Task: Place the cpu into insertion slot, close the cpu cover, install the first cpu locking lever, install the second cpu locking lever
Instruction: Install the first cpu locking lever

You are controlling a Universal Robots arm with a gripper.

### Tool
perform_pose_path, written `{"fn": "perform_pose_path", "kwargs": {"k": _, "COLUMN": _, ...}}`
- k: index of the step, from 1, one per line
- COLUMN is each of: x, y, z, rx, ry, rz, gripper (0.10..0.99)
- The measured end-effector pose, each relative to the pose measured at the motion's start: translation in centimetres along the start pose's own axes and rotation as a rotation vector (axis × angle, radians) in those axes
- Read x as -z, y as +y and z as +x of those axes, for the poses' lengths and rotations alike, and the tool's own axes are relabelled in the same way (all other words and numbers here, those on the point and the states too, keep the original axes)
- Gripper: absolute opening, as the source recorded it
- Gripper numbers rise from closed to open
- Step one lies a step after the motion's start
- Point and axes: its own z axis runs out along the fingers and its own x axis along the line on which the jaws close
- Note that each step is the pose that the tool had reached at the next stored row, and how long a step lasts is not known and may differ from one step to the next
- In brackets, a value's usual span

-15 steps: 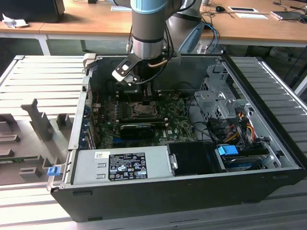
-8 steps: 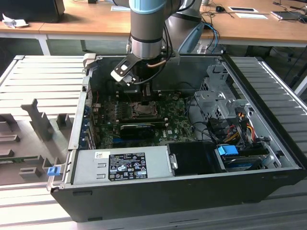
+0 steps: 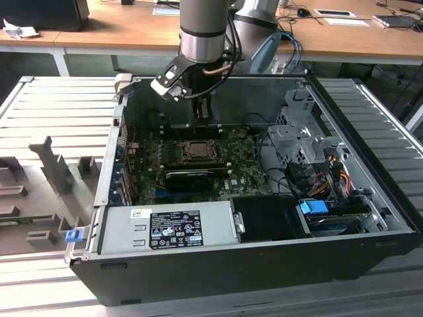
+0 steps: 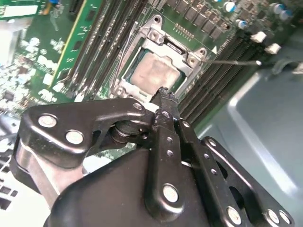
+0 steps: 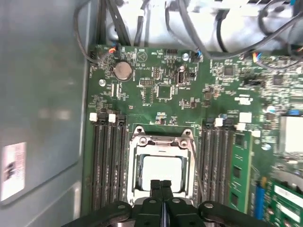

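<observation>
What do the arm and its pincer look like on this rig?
Arm: round metal segments, dark grey above a silvery band, with a pale blue cap on a joint behind. A brownish cable loops at the wrist, with a white block beside it. Pincer: matte black linkage bars with silvery rivets and two slim black fingers.

The arm (image 3: 205, 30) stands near-vertical, wrist pointing straight down, w/ the gripper (image 3: 203, 113) (image 4: 164, 92) (image 5: 161, 185) hanging below it. In both wrist views its fingertips press tog., black linkage bars folded inward, nothing betw. them.
</observation>
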Motion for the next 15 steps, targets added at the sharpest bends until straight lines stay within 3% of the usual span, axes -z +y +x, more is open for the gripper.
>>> {"fn": "perform_pose_path", "kwargs": {"k": 3, "x": 1.49, "y": 0.02, "z": 0.0, "rx": 0.006, "ry": -0.0016, "rz": 0.0, "gripper": 0.106}}
{"fn": "perform_pose_path", "kwargs": {"k": 8, "x": 1.49, "y": 0.02, "z": 0.0, "rx": 0.118, "ry": -0.003, "rz": 0.0, "gripper": 0.106}}
{"fn": "perform_pose_path", "kwargs": {"k": 10, "x": 1.46, "y": 0.02, "z": 0.01, "rx": 0.203, "ry": -0.0033, "rz": 0.001, "gripper": 0.106}}
{"fn": "perform_pose_path", "kwargs": {"k": 13, "x": 1.42, "y": 0.02, "z": 0.01, "rx": 0.271, "ry": -0.0019, "rz": 0.001, "gripper": 0.106}}
{"fn": "perform_pose_path", "kwargs": {"k": 15, "x": 1.37, "y": 0.02, "z": 0.01, "rx": 0.37, "ry": 0.0003, "rz": 0.002, "gripper": 0.106}}
